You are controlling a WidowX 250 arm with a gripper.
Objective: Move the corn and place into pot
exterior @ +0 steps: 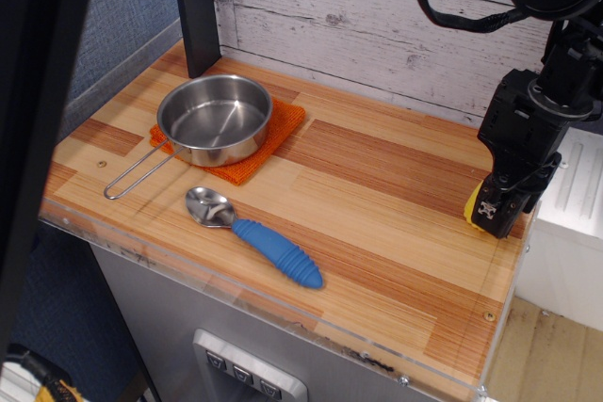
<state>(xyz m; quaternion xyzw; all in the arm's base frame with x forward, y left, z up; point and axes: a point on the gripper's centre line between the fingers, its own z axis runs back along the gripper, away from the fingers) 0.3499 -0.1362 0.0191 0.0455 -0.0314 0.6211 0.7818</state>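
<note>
The yellow corn [472,204] stands at the far right edge of the wooden table. Only a thin yellow sliver of it shows, because my black gripper [494,217] has come down over it. The fingers are hidden by the gripper body, so I cannot tell whether they hold the corn. The shiny steel pot [215,120] sits empty at the back left on an orange cloth [279,138]. Its wire loop handle [137,176] points toward the front left.
A metal spoon with a blue handle [256,236] lies in front of the pot. A black post [195,8] stands behind the pot against the white plank wall. A dark blurred shape [38,91] covers the left edge of the view. A white box [571,233] sits beyond the table's right edge.
</note>
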